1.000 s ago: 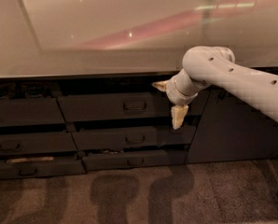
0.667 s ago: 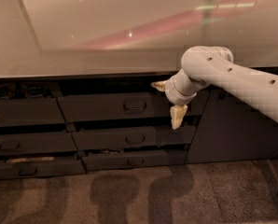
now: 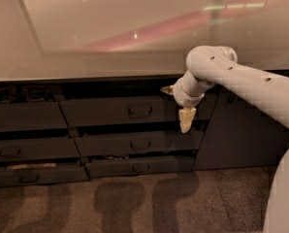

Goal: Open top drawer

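Note:
The top drawer (image 3: pixel 110 111) is a wide dark grey front just under the counter edge, with a small black loop handle (image 3: pixel 140 110) at its centre. Its inside is not in view. My gripper (image 3: pixel 176 104), on the white arm (image 3: pixel 241 79) coming in from the right, is in front of the drawer's right end. It is to the right of the handle and apart from it. Its cream fingers (image 3: pixel 185 119) are spread open and hold nothing.
Two narrower dark drawers (image 3: pixel 139 143) (image 3: pixel 139 168) lie below the top drawer, and more drawers (image 3: pixel 18 152) stand to the left. A dark cabinet door (image 3: pixel 241 130) is at the right. The pale countertop (image 3: pixel 110 33) overhangs all of these. The floor is grey carpet (image 3: pixel 135 203).

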Tool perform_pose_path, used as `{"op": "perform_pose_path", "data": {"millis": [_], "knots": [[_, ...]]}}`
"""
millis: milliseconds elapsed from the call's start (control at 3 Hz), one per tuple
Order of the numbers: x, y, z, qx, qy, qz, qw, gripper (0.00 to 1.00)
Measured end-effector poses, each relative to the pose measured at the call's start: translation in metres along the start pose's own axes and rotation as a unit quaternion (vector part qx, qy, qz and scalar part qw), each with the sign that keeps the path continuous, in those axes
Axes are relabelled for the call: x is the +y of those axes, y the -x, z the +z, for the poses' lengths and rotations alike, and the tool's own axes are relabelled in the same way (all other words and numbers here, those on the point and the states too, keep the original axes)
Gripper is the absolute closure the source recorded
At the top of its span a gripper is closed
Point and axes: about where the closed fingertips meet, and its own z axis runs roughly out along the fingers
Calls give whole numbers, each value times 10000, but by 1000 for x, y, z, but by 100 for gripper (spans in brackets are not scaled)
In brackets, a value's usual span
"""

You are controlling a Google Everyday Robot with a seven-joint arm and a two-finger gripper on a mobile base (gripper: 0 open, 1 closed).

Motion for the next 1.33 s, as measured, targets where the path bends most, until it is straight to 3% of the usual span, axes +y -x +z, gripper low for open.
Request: {"op": "perform_pose_path", "data": {"millis": [1000,1333], "knots": [[2,-7,14,-47,145,80,9999,0],[4,-11,24,105,-65,-98,9999,0]]}}
